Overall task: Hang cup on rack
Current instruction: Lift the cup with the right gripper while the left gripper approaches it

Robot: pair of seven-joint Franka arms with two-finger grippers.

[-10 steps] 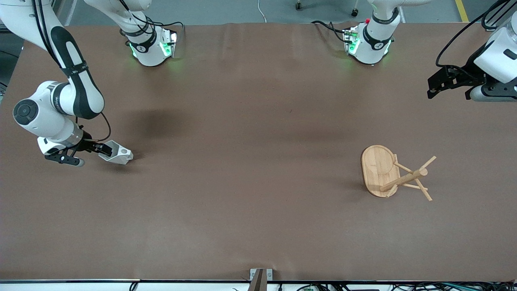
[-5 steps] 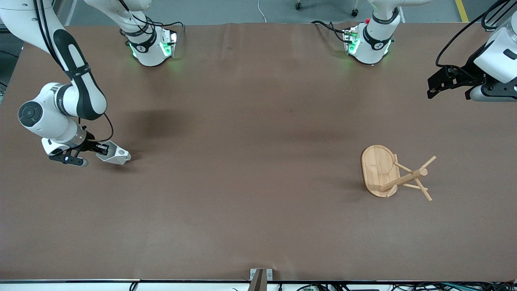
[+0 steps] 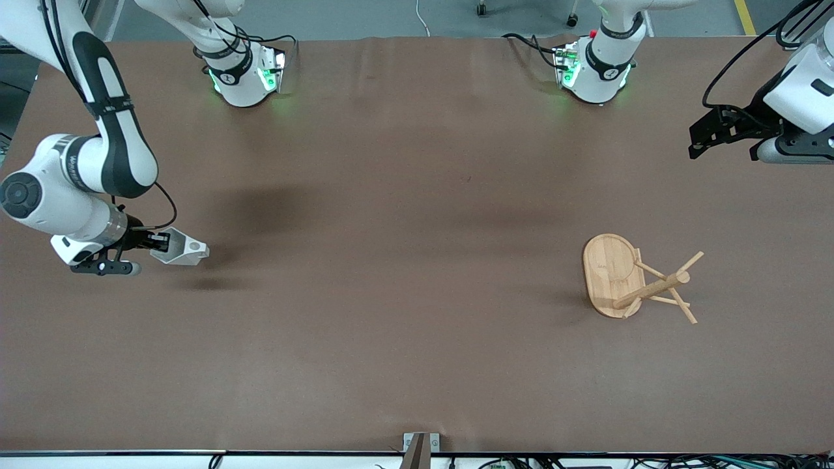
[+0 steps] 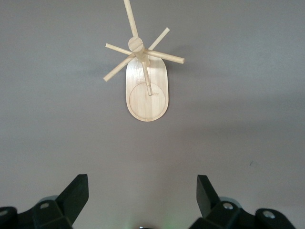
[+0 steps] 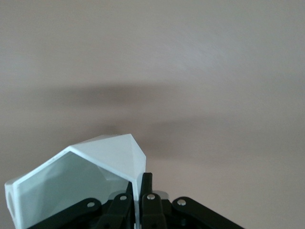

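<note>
Cup: the small white faceted cup (image 3: 180,247) with an angular rim and a blocky handle pierced by a round hole is held clear of the brown table (image 3: 391,260) at the right arm's end; its shadow lies on the table just below it in the front view.
Right hand: the right hand (image 3: 155,243) is over the right arm's end of the table, its two black fingers (image 5: 147,191) pinched nearly together on the wall of the cup (image 5: 86,179), one finger inside the rim and one outside.
Rack: the light bamboo mug tree (image 3: 635,280), with an oval flat base, a central post and thin angled pegs, stands on the table toward the left arm's end, well apart from the cup.
Left hand: the left hand (image 3: 707,137) waits in the air over the left arm's end of the table, fingers (image 4: 76,193) spread wide and holding nothing; its wrist view looks down on the rack (image 4: 145,76).
</note>
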